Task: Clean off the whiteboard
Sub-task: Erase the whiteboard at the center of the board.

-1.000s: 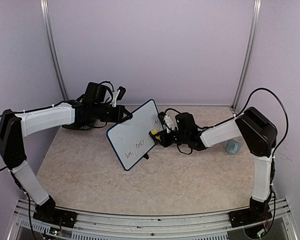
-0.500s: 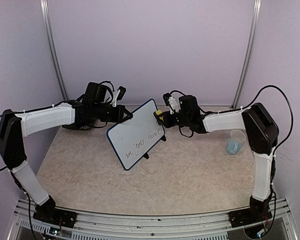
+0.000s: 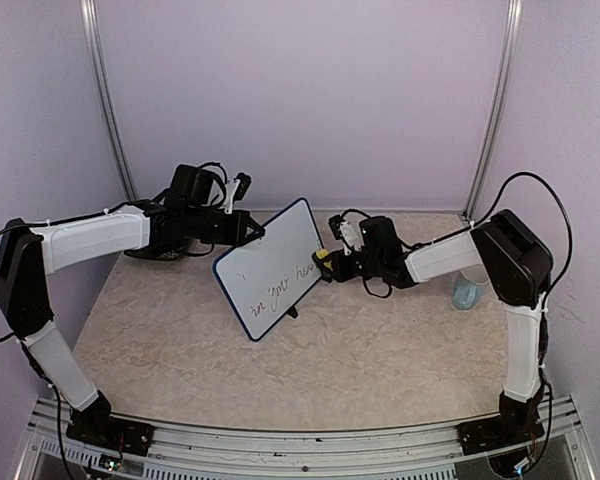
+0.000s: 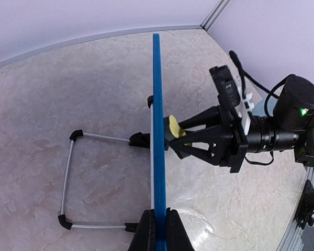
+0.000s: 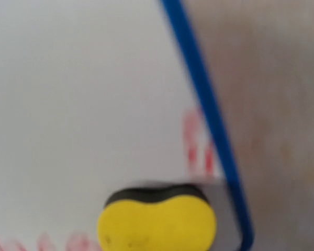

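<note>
Tabletop (image 3: 380, 350): whiteboard (image 3: 270, 268) between left jaws

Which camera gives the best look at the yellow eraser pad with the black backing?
Right wrist: the yellow eraser pad sits large in the lower frame, against the blue-framed whiteboard, though blurred. Top external shows it only as a yellow speck at the board's edge; left wrist shows it edge-on, a sliver beside the board.

From high at the near edge, looks down over the whole table (image 3: 330, 350). From the left wrist, sights edge-on along the whiteboard (image 4: 157, 104); from the right, faces its front, very close.
</note>
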Available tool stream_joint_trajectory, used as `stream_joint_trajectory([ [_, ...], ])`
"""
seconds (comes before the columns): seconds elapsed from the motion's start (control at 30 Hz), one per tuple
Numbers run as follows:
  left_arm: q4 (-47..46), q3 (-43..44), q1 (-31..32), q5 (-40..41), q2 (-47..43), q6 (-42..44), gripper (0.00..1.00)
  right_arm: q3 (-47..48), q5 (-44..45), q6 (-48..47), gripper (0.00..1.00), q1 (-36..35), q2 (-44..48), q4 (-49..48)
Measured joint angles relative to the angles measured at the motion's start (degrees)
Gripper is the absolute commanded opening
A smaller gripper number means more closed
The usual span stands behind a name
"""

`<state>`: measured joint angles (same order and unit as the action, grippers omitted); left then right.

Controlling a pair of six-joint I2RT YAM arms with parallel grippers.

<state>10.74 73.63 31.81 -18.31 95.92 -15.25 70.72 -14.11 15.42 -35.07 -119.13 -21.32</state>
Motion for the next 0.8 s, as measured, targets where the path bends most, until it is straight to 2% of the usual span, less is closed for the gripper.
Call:
stream_joint_trajectory([
  [0.13, -0.26, 0.0, 0.02, -0.83, 0.0, 0.09, 0.0, -3.72, 0.26, 0.44, 0.0, -0.68, -0.02, 0.57],
  [0.3, -0.42, 0.02, 0.11, -1.16, 0.0, 0.09, 0.0, -3.45, 0.96, 0.5, 0.0, -0.79, -0.02, 2.1],
  [0.53, -0.39, 0.02, 0.09, 0.02, 0.0, -0.04, 0.0, 6.36, 3.32, -1.2, 0.0, 0.46, -0.02, 9.57],
  [0.8, -0.42, 0.02, 0.09, -0.26, 0.0, 0.07, 0.0, 14.56, 4.76, -2.4, 0.0, 1.99, -0.17, 9.94],
])
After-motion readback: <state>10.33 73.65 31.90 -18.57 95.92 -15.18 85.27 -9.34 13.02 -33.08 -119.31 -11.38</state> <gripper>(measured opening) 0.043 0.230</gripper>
